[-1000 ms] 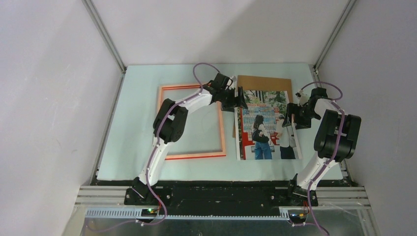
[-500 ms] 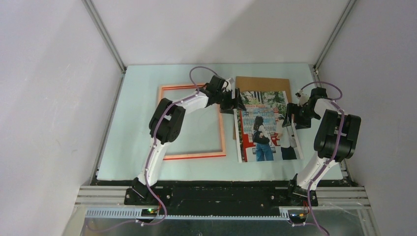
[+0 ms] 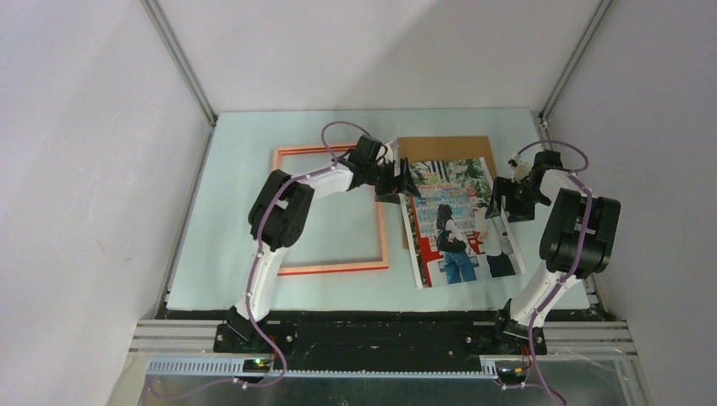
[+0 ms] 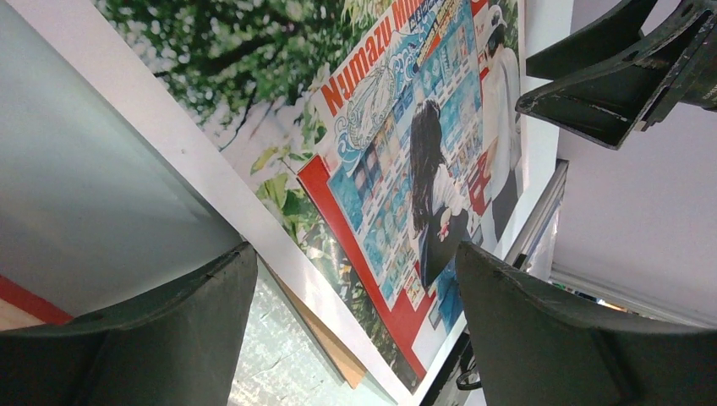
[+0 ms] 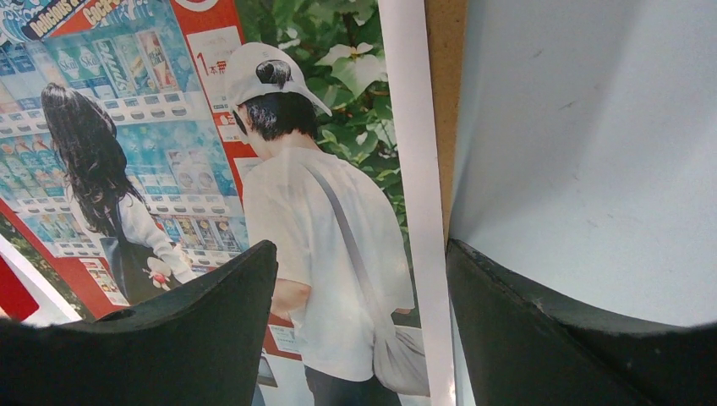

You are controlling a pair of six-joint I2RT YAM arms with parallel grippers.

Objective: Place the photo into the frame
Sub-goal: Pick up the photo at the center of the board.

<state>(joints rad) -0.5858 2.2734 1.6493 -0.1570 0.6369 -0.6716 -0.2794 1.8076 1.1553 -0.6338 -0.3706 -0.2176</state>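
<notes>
The photo, a street scene with a red vending machine, lies picture-up and skewed at the right of the table, partly over the brown backing board. The frame lies pale orange-pink side up to its left. My left gripper is open at the photo's top left corner; in the left wrist view the photo's white edge runs between its fingers, above the board. My right gripper is open over the photo's right edge, and in the right wrist view it straddles the photo's white border.
The pale blue table is walled by white panels on the left, back and right. The brown board's edge shows beside the photo's border. The right gripper's fingers show in the left wrist view, at the upper right.
My left gripper has moved slightly toward me, and the photo's top end has swung left, so the photo now lies skewed. The brown board has shifted slightly left. The right arm is still.
</notes>
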